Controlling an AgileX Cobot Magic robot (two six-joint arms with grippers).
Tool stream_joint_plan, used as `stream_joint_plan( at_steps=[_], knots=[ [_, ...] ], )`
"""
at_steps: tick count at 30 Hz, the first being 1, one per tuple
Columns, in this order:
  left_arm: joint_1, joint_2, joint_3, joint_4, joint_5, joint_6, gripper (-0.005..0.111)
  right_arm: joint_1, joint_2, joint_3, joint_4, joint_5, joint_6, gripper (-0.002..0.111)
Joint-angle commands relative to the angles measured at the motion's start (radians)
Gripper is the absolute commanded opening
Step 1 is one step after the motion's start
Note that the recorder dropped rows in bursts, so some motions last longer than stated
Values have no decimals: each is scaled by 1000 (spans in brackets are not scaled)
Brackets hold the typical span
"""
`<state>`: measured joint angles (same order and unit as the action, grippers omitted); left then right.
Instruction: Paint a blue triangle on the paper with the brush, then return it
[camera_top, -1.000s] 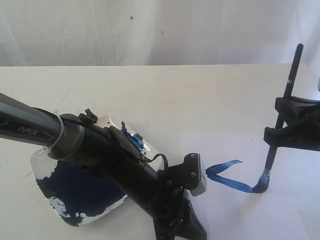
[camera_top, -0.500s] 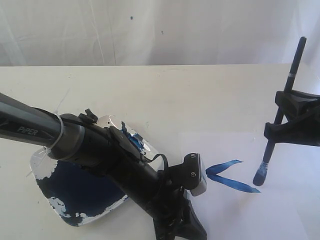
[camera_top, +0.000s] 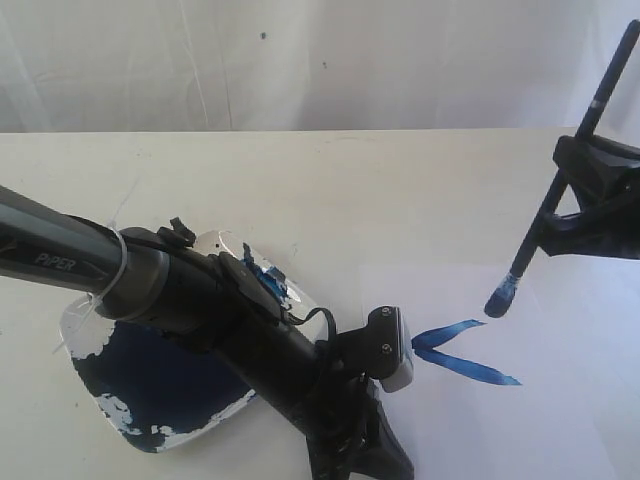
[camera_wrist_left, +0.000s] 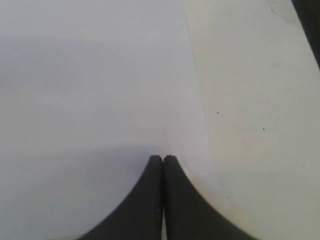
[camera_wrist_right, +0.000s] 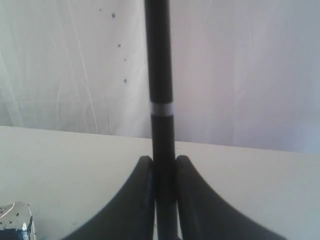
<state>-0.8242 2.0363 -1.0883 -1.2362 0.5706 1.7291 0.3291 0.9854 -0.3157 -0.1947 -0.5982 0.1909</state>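
Note:
The white paper (camera_top: 560, 420) lies at the front right. On it the blue triangle (camera_top: 455, 350) shows as two rough strokes meeting at a left corner, its right side open. My right gripper (camera_top: 585, 215) is shut on the brush (camera_top: 560, 190), a thin black stick tilted up to the right. Its blue-stained tip (camera_top: 500, 297) hangs above the paper, clear of the strokes. In the right wrist view the brush (camera_wrist_right: 160, 75) runs up between the shut gripper (camera_wrist_right: 162, 161). My left gripper (camera_wrist_left: 163, 158) is shut, empty, tips down on the paper (camera_wrist_left: 90, 75) near its edge.
A clear paint dish (camera_top: 150, 390) with a dark-blue pool sits at the front left, partly under the left arm (camera_top: 200, 300); its corner shows in the right wrist view (camera_wrist_right: 15, 222). Cream tabletop (camera_top: 350, 190) stretches back to a white curtain (camera_top: 300, 60).
The brush tip has lifted off the end of the lower stroke and moved up with the right gripper. The left arm has not moved.

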Motion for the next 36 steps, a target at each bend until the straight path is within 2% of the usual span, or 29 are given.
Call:
stream_joint_plan(
  at_steps=[1, 5, 20, 36],
  knots=[
    [-6, 15, 11, 40, 1, -6, 0, 1, 23, -13, 122, -31, -10, 0],
    [-6, 15, 11, 40, 1, -6, 0, 1, 80, -52, 230, -26, -34, 0],
    [-6, 15, 11, 40, 1, -6, 0, 1, 263, -101, 247, -44, -34, 0],
    [-6, 15, 11, 40, 1, -6, 0, 1, 286, -103, 283, -71, -58, 0]
  ],
)
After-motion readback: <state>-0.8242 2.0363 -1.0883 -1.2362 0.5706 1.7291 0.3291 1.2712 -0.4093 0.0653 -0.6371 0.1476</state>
